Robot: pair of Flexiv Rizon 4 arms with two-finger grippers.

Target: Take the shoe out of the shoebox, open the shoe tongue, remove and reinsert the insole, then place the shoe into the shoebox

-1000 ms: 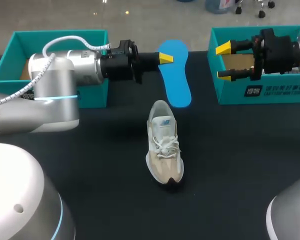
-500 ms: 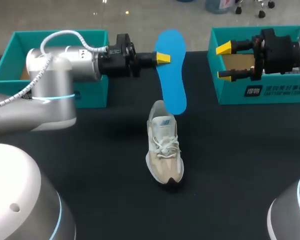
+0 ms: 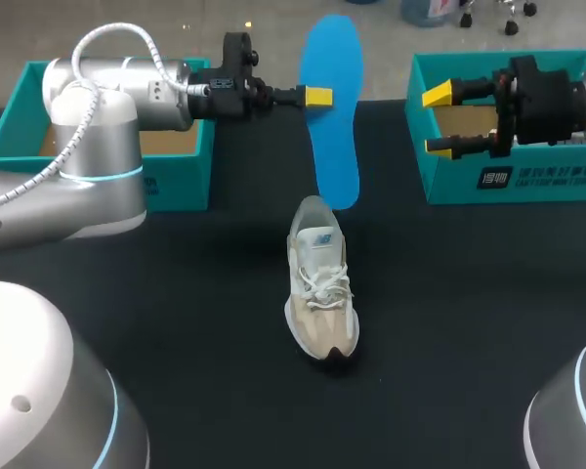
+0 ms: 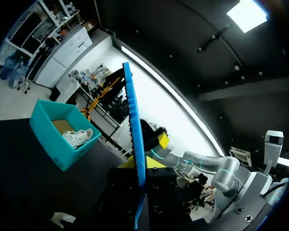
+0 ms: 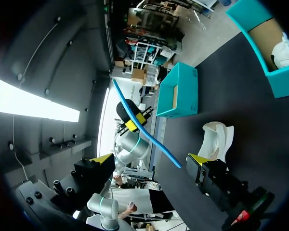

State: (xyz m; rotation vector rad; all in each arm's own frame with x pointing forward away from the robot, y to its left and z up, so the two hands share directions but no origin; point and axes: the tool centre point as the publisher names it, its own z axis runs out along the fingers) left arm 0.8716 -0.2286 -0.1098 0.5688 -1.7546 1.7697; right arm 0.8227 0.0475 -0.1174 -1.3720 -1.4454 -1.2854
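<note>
The thin, flat blue insole (image 3: pixel 334 147) is clamped at its edge by the left end effector (image 3: pixel 317 96) above the matte black table (image 3: pixel 469 322), its long axis running down toward the heel of the shoe (image 3: pixel 320 283). That cream, laced shoe stands on its sole mid-table, toe toward the near edge. The right end effector (image 3: pixel 438 121) holds its fingers apart, gripping nothing, at the teal shoebox (image 3: pixel 513 181).

Seen edge-on, the insole (image 4: pixel 133 120) partly hides the jaws of the left gripper (image 4: pixel 143 155).
</note>
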